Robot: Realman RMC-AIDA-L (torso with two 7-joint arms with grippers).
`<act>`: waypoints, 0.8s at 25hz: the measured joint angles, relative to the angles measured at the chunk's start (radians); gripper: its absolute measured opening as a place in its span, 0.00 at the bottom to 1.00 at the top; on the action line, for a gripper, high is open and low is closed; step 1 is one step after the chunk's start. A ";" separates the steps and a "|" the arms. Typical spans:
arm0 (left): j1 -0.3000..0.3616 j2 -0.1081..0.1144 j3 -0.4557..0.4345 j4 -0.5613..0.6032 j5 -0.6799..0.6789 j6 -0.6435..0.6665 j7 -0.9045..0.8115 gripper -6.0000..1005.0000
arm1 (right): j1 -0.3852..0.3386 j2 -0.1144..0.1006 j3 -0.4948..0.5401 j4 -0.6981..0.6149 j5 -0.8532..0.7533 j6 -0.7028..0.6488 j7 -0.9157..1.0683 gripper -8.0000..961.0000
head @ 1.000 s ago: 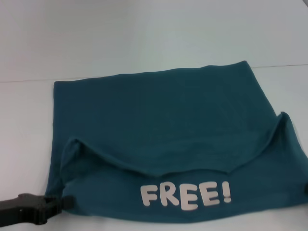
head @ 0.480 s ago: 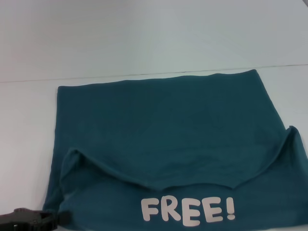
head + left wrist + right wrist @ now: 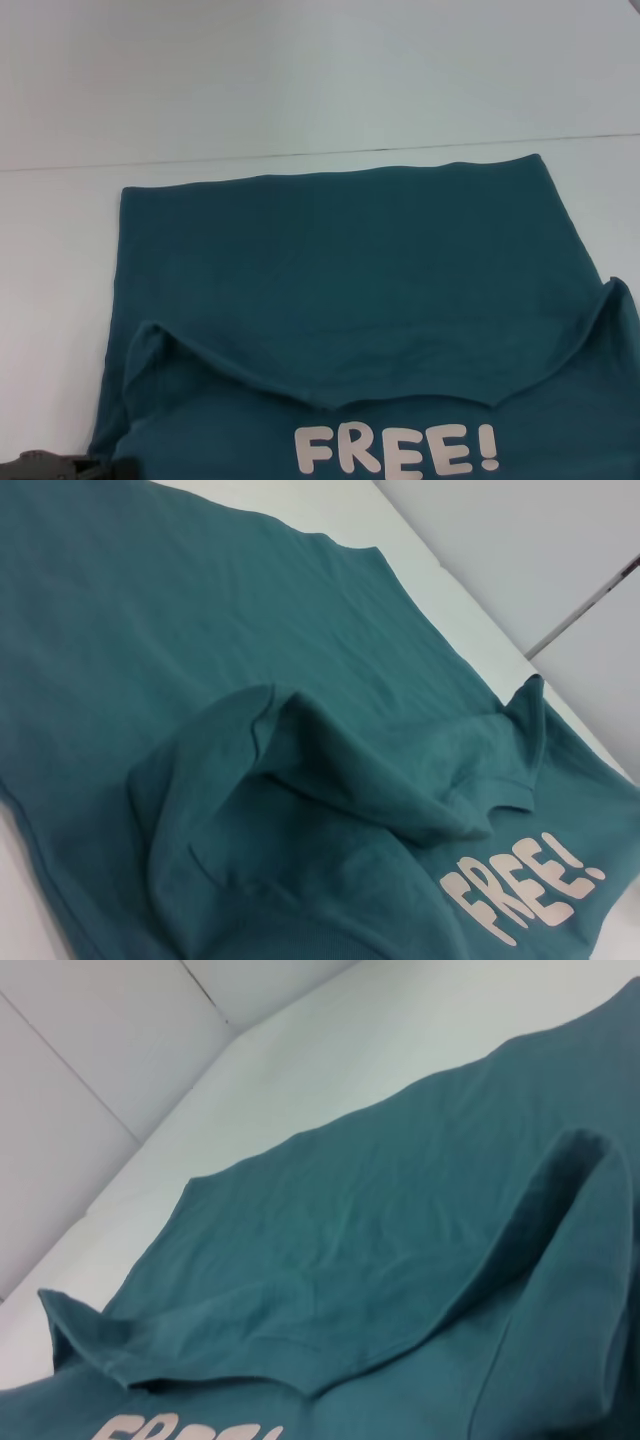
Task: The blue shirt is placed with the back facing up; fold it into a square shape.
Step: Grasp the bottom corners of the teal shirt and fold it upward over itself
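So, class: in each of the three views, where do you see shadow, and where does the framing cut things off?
Head view: soft shadow beneath the blue shirt's folded flap; the lettering touches the frame edge. Left wrist view: dark creases inside the bunched fold. Right wrist view: shadow under the raised flap; lettering cropped.

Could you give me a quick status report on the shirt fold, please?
Left gripper at the near-left shirt corner, jaws unclear; right gripper out of view. Blue shirt partly folded, near flap showing FREE! lettering. Nothing in the way.
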 joint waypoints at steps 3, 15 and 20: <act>-0.003 0.000 -0.030 0.000 -0.005 0.015 0.001 0.03 | 0.009 -0.001 0.016 0.000 -0.002 -0.001 0.000 0.05; -0.246 0.056 -0.108 -0.072 -0.099 -0.158 -0.009 0.03 | 0.255 -0.024 0.098 0.012 0.003 0.165 0.044 0.05; -0.379 0.072 -0.099 -0.194 -0.097 -0.448 -0.002 0.03 | 0.386 0.000 0.095 0.026 0.005 0.364 0.033 0.05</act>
